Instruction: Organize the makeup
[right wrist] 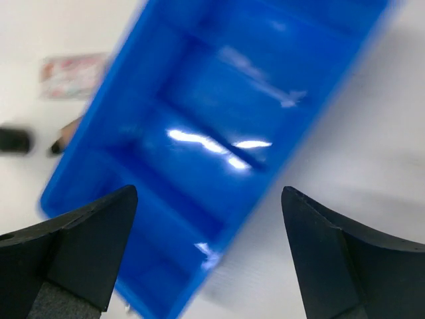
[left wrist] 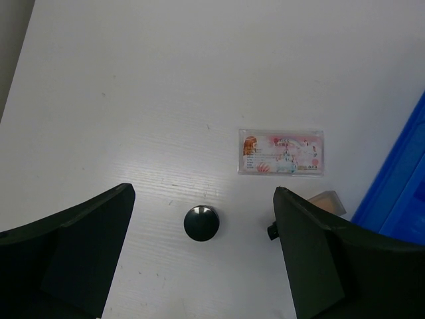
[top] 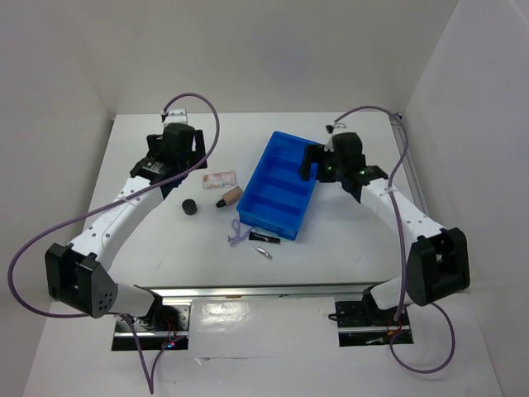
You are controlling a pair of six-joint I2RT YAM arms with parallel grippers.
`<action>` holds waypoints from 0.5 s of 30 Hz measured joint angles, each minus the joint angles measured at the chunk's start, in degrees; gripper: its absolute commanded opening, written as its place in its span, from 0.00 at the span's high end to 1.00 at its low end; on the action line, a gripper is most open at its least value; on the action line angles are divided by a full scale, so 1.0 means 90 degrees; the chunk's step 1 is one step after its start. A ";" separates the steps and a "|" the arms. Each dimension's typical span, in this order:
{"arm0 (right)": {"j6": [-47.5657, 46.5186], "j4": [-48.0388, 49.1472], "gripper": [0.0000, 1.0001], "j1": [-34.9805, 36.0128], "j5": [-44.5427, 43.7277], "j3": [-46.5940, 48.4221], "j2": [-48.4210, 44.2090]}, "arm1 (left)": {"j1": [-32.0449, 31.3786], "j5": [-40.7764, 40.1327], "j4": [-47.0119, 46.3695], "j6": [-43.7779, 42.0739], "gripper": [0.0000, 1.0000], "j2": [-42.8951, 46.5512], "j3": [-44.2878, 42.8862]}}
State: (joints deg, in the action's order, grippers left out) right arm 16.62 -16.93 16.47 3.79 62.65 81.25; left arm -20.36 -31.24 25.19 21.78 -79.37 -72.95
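I'm looking down on a white surface (top: 347, 240), matte, with a few faint scuffs in the close view. A blue divided tray (top: 277, 186) sits on it right of centre, set at a slant, its length running from far to near. Left of the tray I see a flat pink packet (top: 220, 179) lying face up. Nearer to me is a tan tube (top: 229, 198), just beside the tray's long side, its black tip pointing left. A black round pot (top: 190, 207) stands left of the tube, apart from it. By the tray's near end lie a thin purple loop (top: 236, 236), a dark stick (top: 264, 238) and a silvery stick (top: 263, 252), all close together.
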 measured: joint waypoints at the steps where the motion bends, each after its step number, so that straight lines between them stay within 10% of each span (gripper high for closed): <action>1: -0.0034 0.0175 0.09 0.0209 0.0078 -0.0155 -0.0051 | -0.0015 -0.0005 -0.0012 -0.0058 0.00 0.0022 0.0000; 9: -0.0172 0.0146 0.44 0.3410 -0.0041 -0.1066 -0.0036 | -0.0134 -0.0002 0.0005 -0.0291 0.00 0.0189 -0.0002; 15: 0.0180 -0.0172 0.44 0.4490 -0.0452 -0.1258 0.0070 | -0.0136 0.0029 0.0211 -0.0262 0.00 0.0187 -0.0117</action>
State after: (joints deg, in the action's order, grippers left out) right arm 18.24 -18.48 56.88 -0.27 51.33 81.89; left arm -21.58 -30.98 27.09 19.42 -77.69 -74.00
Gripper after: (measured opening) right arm 0.557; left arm 1.001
